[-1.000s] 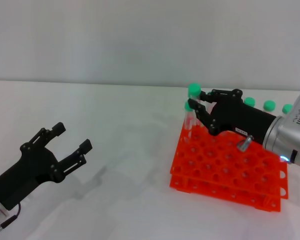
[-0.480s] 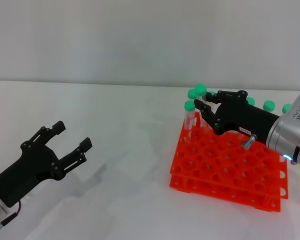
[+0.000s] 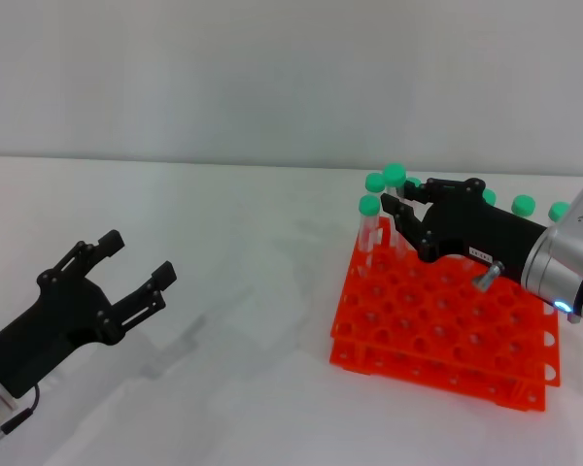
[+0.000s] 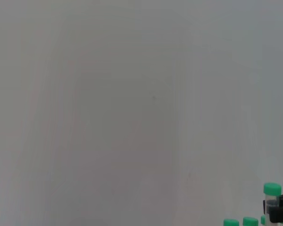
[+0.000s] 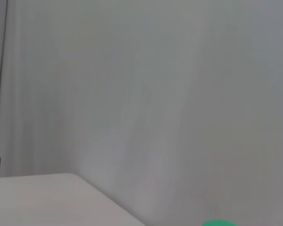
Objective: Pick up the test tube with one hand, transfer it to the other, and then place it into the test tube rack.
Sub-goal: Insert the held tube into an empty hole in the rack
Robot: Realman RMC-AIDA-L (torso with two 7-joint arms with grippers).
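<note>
In the head view my right gripper [image 3: 400,204], black with a white label and a metal pin, is shut on the test tube [image 3: 395,181]. It holds the tube upright, green cap up, over the far left corner of the orange test tube rack [image 3: 437,335]. The held tube also shows in the left wrist view [image 4: 272,193], with the right gripper [image 4: 279,211] below its cap. My left gripper [image 3: 136,277], black and unlabelled, is open and empty above the table at the near left, far from the rack.
Two green-capped tubes [image 3: 370,209] stand in the rack's far left corner beside the held one. More green caps [image 3: 524,205] line the rack's far edge behind my right arm. White table and wall surround the rack.
My right gripper has moved the held tube slightly to the right, over the rack's far left corner. My left gripper has shifted slightly toward the far left, still open.
</note>
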